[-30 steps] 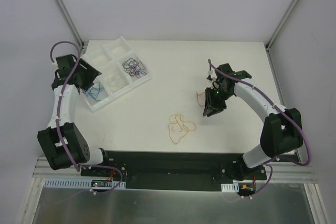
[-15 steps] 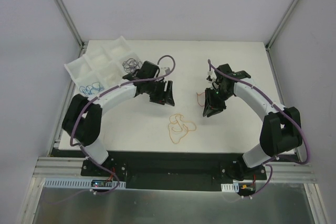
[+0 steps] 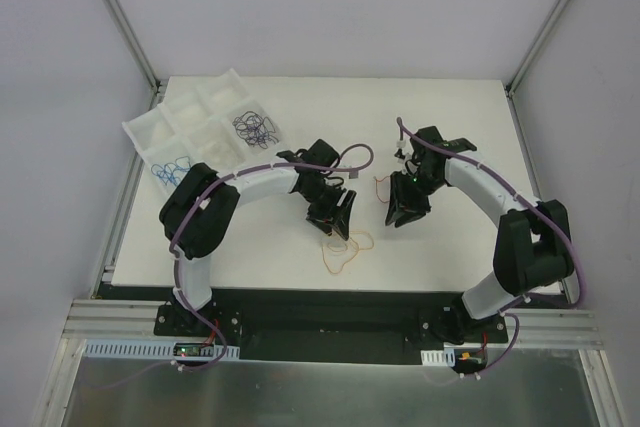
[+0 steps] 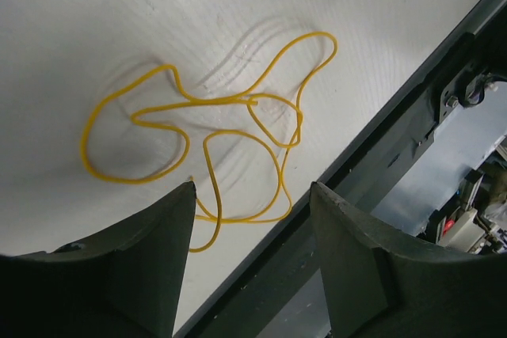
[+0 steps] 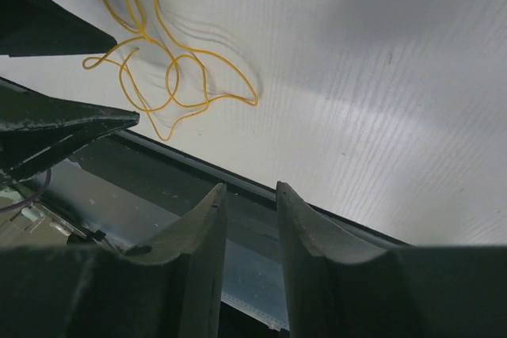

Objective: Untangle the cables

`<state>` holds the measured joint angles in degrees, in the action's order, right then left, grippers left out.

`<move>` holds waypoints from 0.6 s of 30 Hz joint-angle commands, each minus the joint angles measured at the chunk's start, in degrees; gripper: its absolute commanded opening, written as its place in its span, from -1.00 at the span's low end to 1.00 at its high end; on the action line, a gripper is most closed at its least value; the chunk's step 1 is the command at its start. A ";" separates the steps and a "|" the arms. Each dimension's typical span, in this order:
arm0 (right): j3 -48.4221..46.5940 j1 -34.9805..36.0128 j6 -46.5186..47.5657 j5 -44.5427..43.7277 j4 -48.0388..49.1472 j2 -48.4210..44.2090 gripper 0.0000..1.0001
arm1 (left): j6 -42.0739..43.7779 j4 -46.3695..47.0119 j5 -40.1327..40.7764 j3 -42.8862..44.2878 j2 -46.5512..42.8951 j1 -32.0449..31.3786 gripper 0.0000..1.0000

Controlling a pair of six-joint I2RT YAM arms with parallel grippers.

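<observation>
An orange cable lies looped and crossed over itself on the white table near the front edge; it also shows in the left wrist view as the orange cable and in the right wrist view as the orange cable. My left gripper hangs just above its far side, open, with nothing between the fingers; in its own view the left gripper frames the cable's near loops. My right gripper stands to the right, its jaws a narrow gap apart and empty, right gripper. A thin red cable lies beside it.
A white compartment tray sits at the back left, with black cables in one cell and blue cables in another. The table's black front rail runs just below the orange cable. The left fingers show in the right wrist view.
My left arm has swung from the tray at the left across to the middle and now hangs over the orange cable. The right arm has barely moved.
</observation>
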<state>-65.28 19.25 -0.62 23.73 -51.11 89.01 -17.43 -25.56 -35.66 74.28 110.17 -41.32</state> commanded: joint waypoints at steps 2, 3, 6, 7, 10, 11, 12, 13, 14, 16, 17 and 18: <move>0.59 1.23 -0.78 2.65 3.12 4.23 -0.27 | 2.66 -2.30 -1.87 -4.14 -5.66 -0.34 0.15; 0.33 2.28 -0.78 1.60 3.65 5.28 -0.24 | 2.84 -2.30 -2.04 -4.84 -5.93 -0.25 0.13; -0.90 6.06 -0.70 -2.97 5.40 8.18 -0.18 | 3.19 -2.30 -1.87 -6.60 -6.28 -0.34 -0.01; -1.08 7.02 -0.96 -4.20 6.02 8.89 -0.18 | 3.37 -2.30 -1.78 -6.95 -6.28 -0.25 -0.06; -1.43 8.44 -1.92 -5.88 7.43 11.00 -0.17 | 3.19 -2.21 -1.00 -7.75 -6.81 -0.34 -0.16; -1.69 8.79 -2.19 -6.67 7.52 11.62 -0.17 | 3.02 -2.21 -0.73 -7.83 -7.16 -0.25 -0.20; -2.13 9.31 -2.28 -7.02 7.43 12.23 -0.17 | 2.76 -2.04 -0.47 -8.01 -7.51 -0.34 -0.24; -2.57 10.36 -2.36 -7.72 7.34 12.85 -0.17 | 2.49 -1.77 -0.20 -8.19 -7.86 -0.34 -0.30; -2.92 11.07 -2.97 -9.12 7.26 13.46 -0.17 | 2.23 -1.51 0.06 -8.36 -8.30 -0.34 -0.34; -3.54 12.65 -3.51 -12.37 6.91 14.43 -0.19 | 2.23 -1.16 0.24 -8.63 -8.74 -0.34 -0.43; -3.98 12.92 -3.77 -13.34 6.82 15.04 -0.20 | 2.31 -1.07 0.33 -8.80 -8.92 -0.34 -0.47; -4.42 13.44 -3.95 -14.22 6.73 15.66 -0.22 | 2.31 -0.98 0.50 -8.98 -9.09 -0.34 -0.50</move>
<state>-66.59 30.68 -2.83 15.35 -44.21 103.22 -15.81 -26.70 -35.51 65.87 104.90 -41.28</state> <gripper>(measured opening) 0.403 0.278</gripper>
